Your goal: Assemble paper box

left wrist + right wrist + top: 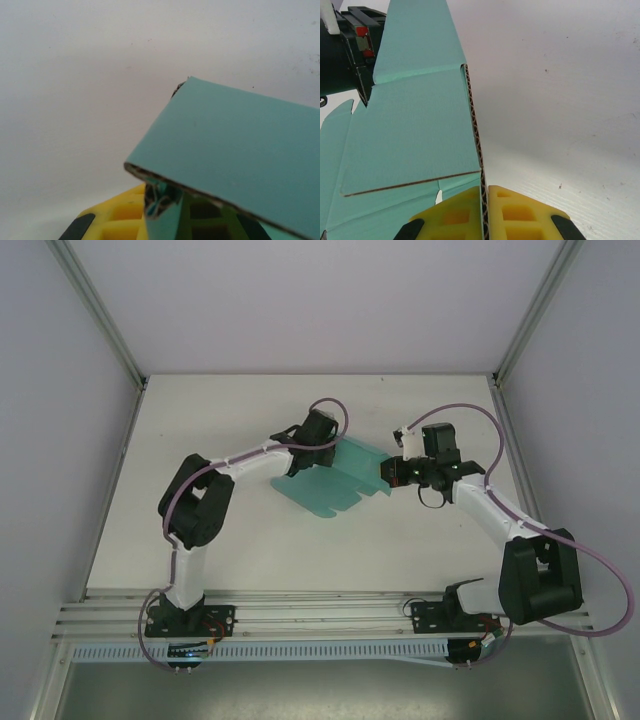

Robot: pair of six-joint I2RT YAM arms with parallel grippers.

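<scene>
The thin teal-green die-cut card sheet [335, 483] is not yet a box: it is held part-folded between the two grippers, with one panel bent up and the flaps loose. The right gripper [484, 195] is pinched tight on the sheet's corrugated edge. The left gripper [318, 448] is closed at the opposite edge, seemingly on a folded flap, though that view is cramped; most of the folding and tucking looks still to do.

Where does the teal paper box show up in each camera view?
Top external: paper box at the centre of the frame.
Left wrist: paper box lower right, a raised panel above the yellow left fingers.
Right wrist: paper box in the left half, its edge pinched between the yellow right fingers.
Shared landmark: the white table.
</scene>
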